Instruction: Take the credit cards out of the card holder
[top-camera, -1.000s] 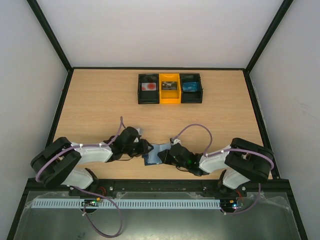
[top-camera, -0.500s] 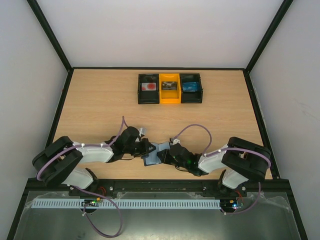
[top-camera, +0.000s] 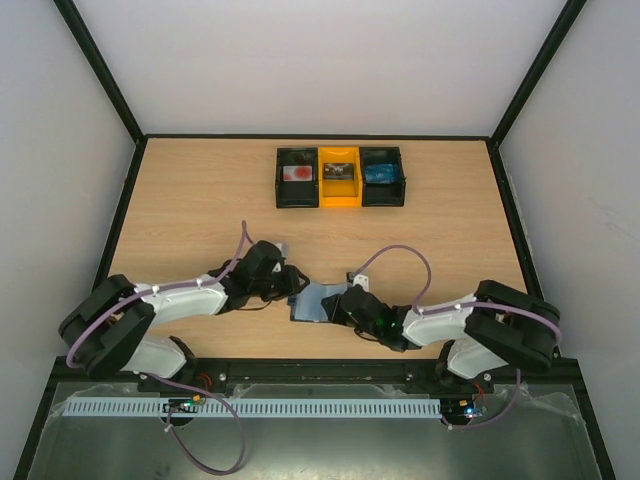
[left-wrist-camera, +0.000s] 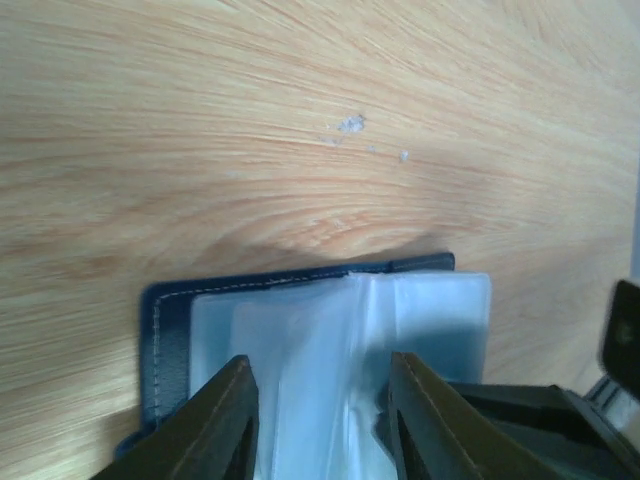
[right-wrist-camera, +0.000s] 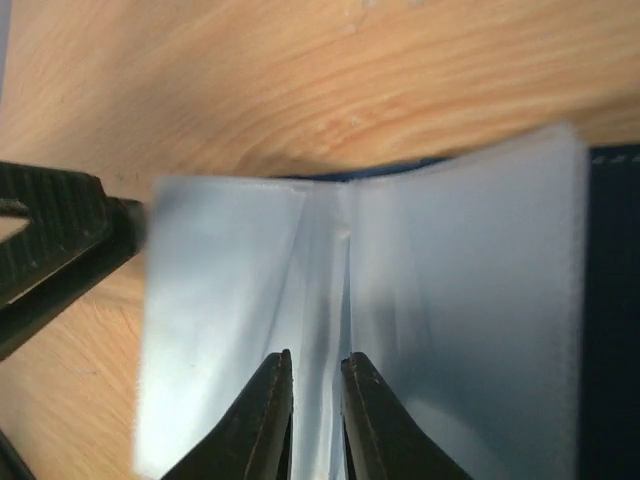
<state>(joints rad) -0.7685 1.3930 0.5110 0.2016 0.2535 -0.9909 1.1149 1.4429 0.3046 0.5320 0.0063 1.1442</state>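
The card holder (top-camera: 318, 300) lies open and flat on the table (top-camera: 200, 200), near its front edge and between the 2 arms. Its navy cover faces down and its pale sleeves (left-wrist-camera: 300, 330) fan upward. The left gripper (left-wrist-camera: 320, 375) reaches over it from the left. Its 2 fingers (left-wrist-camera: 228, 420) are partly open and straddle the raised middle fold of the sleeves, with nothing clearly gripped. The right gripper (right-wrist-camera: 316, 362) comes in from the opposite side. Its fingers (right-wrist-camera: 268, 415) are drawn almost together, with only a narrow slit left, and nothing is pinched in that slit. The pictures do not show whether any cards sit inside the cloudy sleeves. Well apart, at the far side of the table, 3 small boxes (top-camera: 340, 177) stand in a row: black, yellow, black.
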